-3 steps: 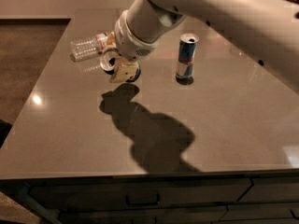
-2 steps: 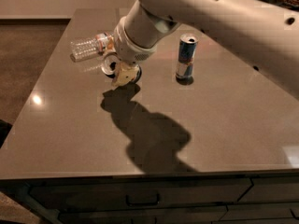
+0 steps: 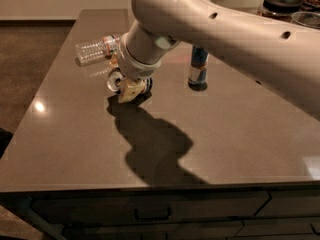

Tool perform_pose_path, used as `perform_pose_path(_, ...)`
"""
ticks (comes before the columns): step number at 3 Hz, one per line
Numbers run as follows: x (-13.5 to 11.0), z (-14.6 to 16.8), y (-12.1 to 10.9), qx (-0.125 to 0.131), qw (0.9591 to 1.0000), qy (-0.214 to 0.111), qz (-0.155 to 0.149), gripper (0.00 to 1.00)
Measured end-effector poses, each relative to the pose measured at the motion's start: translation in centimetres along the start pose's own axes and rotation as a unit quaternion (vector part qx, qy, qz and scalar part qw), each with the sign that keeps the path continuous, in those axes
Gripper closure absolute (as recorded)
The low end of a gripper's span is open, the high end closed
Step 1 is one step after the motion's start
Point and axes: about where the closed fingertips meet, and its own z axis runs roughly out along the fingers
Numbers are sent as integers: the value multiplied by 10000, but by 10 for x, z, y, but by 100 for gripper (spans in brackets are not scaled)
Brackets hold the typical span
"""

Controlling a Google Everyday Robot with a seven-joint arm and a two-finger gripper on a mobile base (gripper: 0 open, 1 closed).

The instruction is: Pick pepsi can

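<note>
The pepsi can is sideways between my gripper's fingers, just above the dark table, left of centre. Only its round silver end and a bit of dark body show from under my gripper. My gripper is low over the tabletop with the can and touches its shadow. The large pale arm reaches in from the upper right and hides most of the can.
A clear plastic bottle lies on its side just behind the gripper. A tall slim blue-and-silver can stands to the right, its top hidden by the arm. Dark-lidded jars stand at the far right corner. Drawers run below the front edge.
The gripper has come down toward the tabletop with the can, and its shadow has closed up under it. The bottle and the slim can have not moved.
</note>
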Motion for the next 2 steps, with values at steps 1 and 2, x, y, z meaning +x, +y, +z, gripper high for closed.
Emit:
perform_pose_path(1,4,6,3,-103,9999,75,-54,1)
perform_pose_path(2,14,6,11,-280,9995,138,-81,0)
